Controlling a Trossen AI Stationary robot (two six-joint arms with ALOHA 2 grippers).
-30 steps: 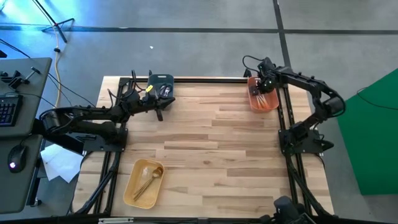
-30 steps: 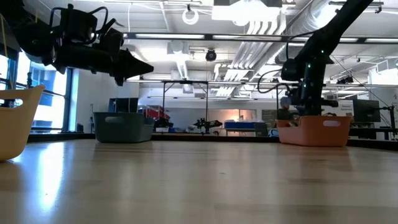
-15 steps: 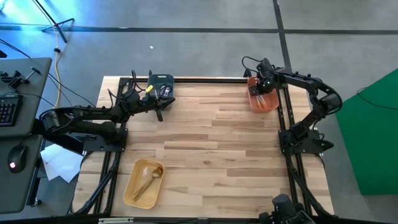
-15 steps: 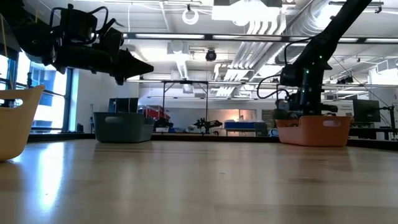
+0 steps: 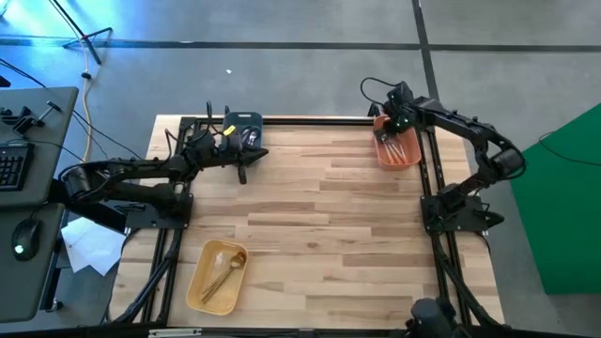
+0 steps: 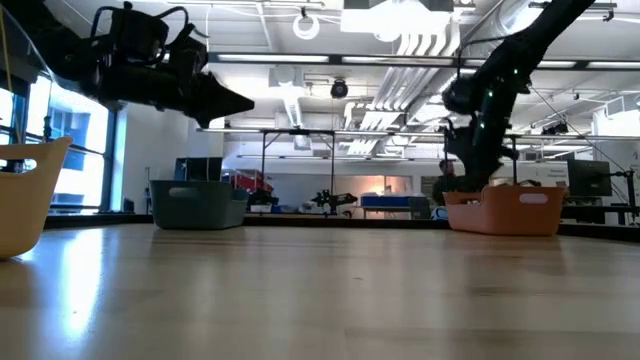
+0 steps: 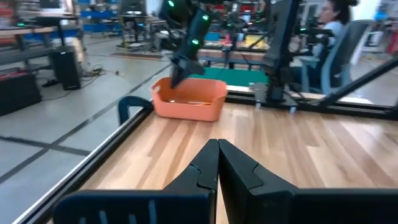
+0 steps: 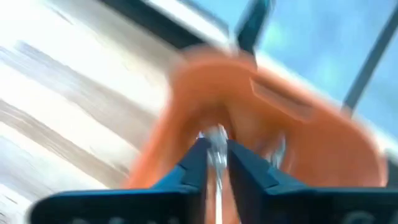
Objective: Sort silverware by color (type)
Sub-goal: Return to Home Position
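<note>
- Table (image 5: 329,225): no silverware lies loose on the boards in the high view, so the sorting is judged complete or nearly so.
- Yellow bin (image 5: 193,289), near left corner: holds the gold pieces (image 5: 225,268).
- Orange bin (image 5: 379,158), far right edge: holds the orange-handled pieces (image 5: 398,148).
- Dark bin (image 5: 242,117), far left edge: pale items show inside, too small to tell by colour.
- Left gripper (image 5: 240,169): hangs just beside the dark bin, above the table, jaws pressed together and empty.
- Right gripper (image 5: 392,127): hangs over the far end of the orange bin, jaws drawn nearly together. The blurred wrist view shows no clear hold on anything.
- Remaining, by judgement: only moving both arms clear to rest.
</note>
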